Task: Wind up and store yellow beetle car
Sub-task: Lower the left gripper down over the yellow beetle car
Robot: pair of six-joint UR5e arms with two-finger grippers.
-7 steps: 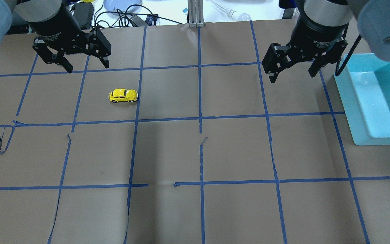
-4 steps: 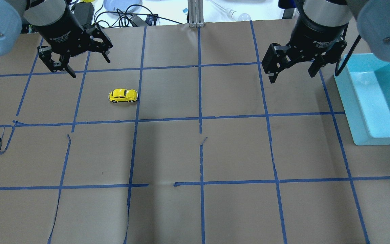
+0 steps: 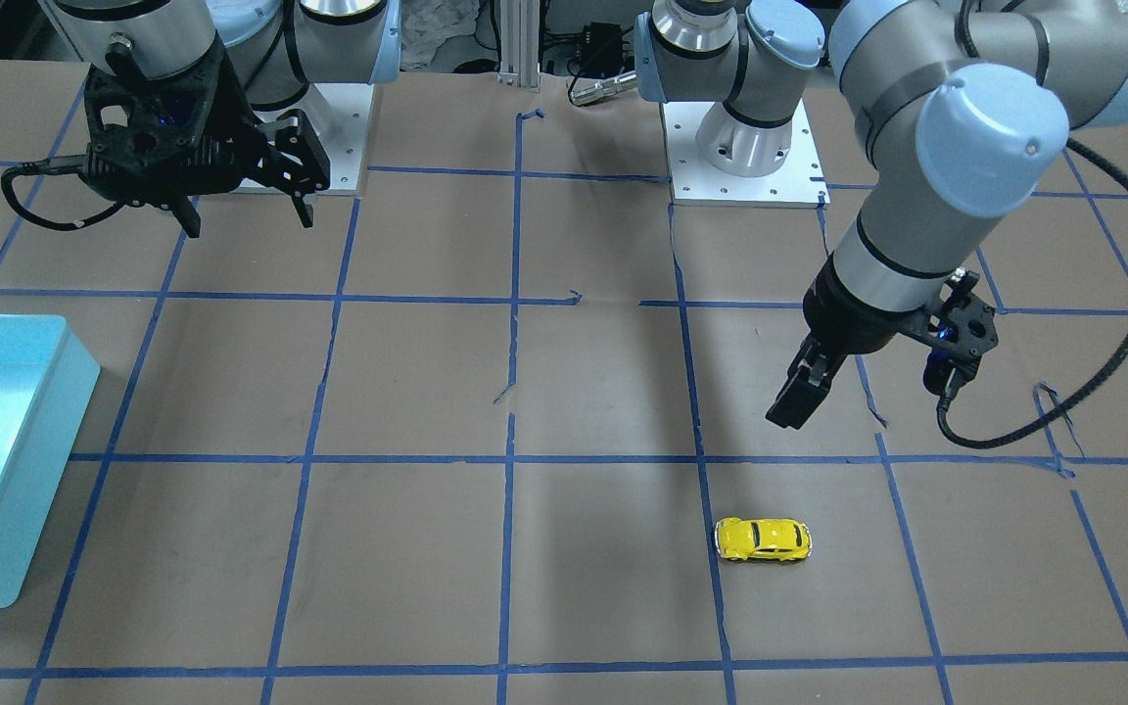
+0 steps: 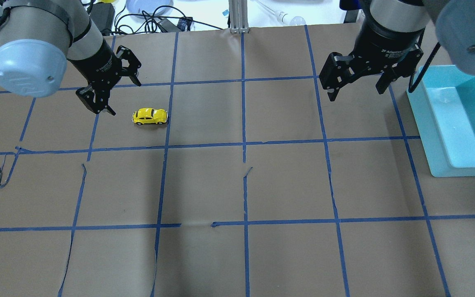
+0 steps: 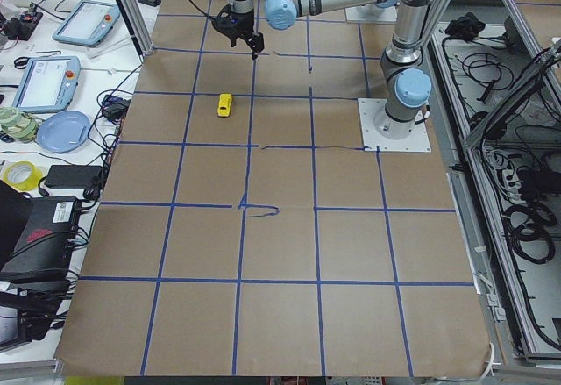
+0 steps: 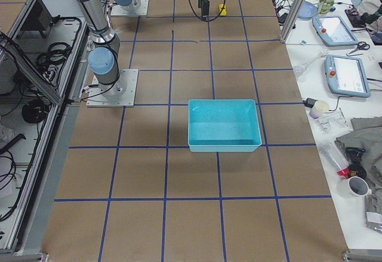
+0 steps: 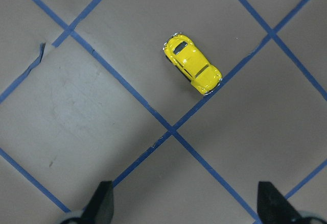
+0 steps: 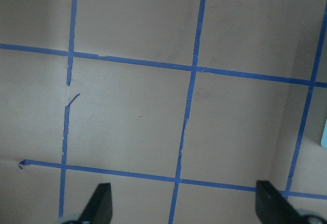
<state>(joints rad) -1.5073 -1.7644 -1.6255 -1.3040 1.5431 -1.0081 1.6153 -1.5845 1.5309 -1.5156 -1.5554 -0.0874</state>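
Observation:
The yellow beetle car (image 4: 150,116) stands on its wheels on the brown paper by a blue tape line, left of centre. It also shows in the front view (image 3: 763,540) and the left wrist view (image 7: 192,64). My left gripper (image 4: 126,99) is open and empty. It hovers just left of and behind the car, apart from it. In the left wrist view the car lies ahead of the open fingertips (image 7: 102,201). My right gripper (image 4: 357,95) is open and empty, high at the far right, with only paper under it in the right wrist view (image 8: 184,203).
A turquoise bin (image 4: 427,123) stands on the table's right side, next to the right gripper; it looks empty in the right side view (image 6: 224,145). Blue tape lines grid the brown paper. Cables and clutter lie beyond the far edge.
My left arm has swung nearer and lower towards the car, and its wrist has turned so the fingers sit diagonally. The car and the right arm have not moved.

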